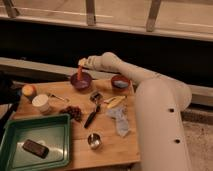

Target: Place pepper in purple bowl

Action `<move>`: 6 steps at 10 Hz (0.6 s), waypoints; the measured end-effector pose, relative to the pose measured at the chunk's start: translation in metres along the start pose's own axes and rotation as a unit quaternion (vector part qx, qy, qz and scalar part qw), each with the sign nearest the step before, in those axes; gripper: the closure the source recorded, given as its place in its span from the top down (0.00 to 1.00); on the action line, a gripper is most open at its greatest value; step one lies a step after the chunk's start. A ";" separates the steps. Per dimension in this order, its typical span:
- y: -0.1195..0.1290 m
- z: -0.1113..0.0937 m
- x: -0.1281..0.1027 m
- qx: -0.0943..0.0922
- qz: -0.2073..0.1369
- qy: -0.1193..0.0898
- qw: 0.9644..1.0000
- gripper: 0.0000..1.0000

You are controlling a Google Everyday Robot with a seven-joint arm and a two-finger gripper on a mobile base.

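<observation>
The purple bowl [81, 80] stands at the back of the wooden table [115, 147], left of centre. My gripper [83, 63] hangs just above the bowl's back rim, at the end of the white arm that reaches in from the right. The orange-red pepper [80, 70] hangs from the gripper, pointing down, with its lower tip over the bowl's inside.
A bowl with a blue inside [120, 82] stands right of the purple one. A pale yellow piece [116, 102], a dark utensil [93, 114], a grey cloth [120, 121], a metal cup [94, 140], a white cup [41, 103], an orange fruit [28, 90] and a green tray [35, 141] share the table.
</observation>
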 end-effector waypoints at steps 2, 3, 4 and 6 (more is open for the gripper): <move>-0.004 0.000 -0.001 0.005 0.003 -0.002 1.000 0.33; -0.008 0.001 -0.002 0.010 0.005 -0.003 1.000 0.45; -0.012 0.002 -0.003 0.013 0.006 -0.005 1.000 0.56; -0.016 0.005 -0.004 0.017 0.009 -0.007 1.000 0.75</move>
